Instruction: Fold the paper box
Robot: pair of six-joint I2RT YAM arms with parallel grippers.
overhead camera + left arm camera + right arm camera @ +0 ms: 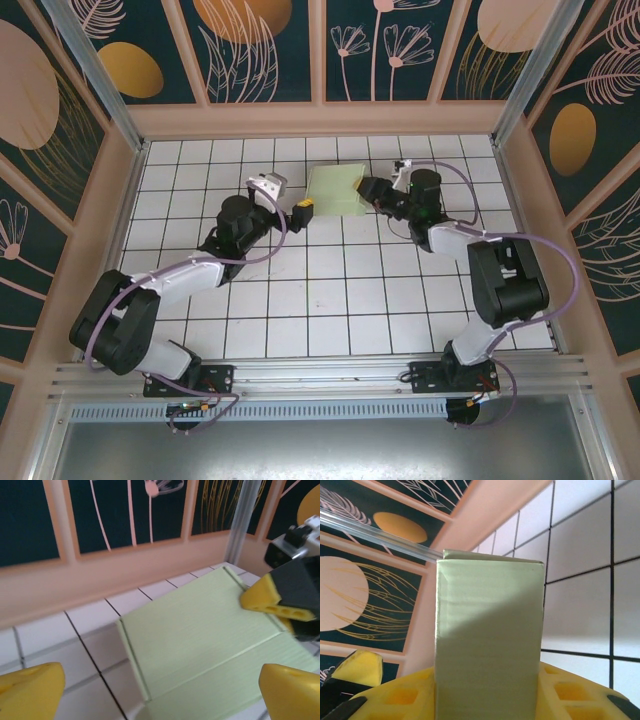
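White square-tiled table (330,300), dark grout lines, low peach wall on three sides.
Above it: pale mint-green flat paper box (333,187), upper centre of the top view, near the far wall, held up off the tiles in the right gripper, crease lines visible.

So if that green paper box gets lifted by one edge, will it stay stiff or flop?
Probably fairly stiff: the paper box juts straight out from the right gripper without drooping. It may hinge along the crease seen from the left wrist. The thin card looks light, so a push would likely slide it over the tiles once set down.
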